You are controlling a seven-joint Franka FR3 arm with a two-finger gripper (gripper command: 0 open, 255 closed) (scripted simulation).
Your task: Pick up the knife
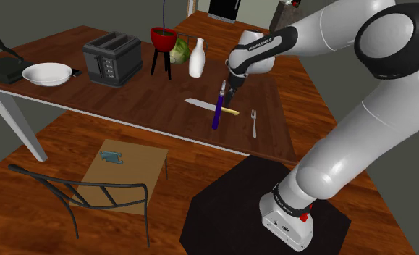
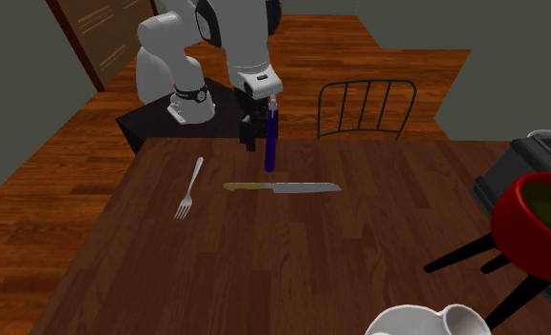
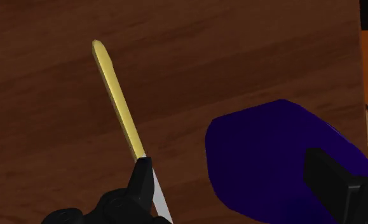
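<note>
With gripper [image 3: 233,159] wide and empty, sidestep upright blue stick [image 2: 271,138] beside 1 finger [image 3: 341,191]; straddle knife [image 2: 283,187] at yellow handle [image 3: 119,102]; lower; close.

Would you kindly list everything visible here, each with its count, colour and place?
knife: one, yellow handle, grey blade, flat on table
stick: one, dark blue, upright by knife handle
fork: one, grey, beyond knife's handle end
toaster: one, dark grey, on table
bowl: one, white, beside toaster
pot: one, red, black legs, beside toaster
greens: one, green, between pot and bottle
bottle: one, white, beside the greens
statue: one, dark, table end by bowl
table: one, brown wood
chair: one, black frame, tan seat, beside table
arm: one, white, over table
gripper: one, black, open, above knife
stand: one, black, on floor
</note>
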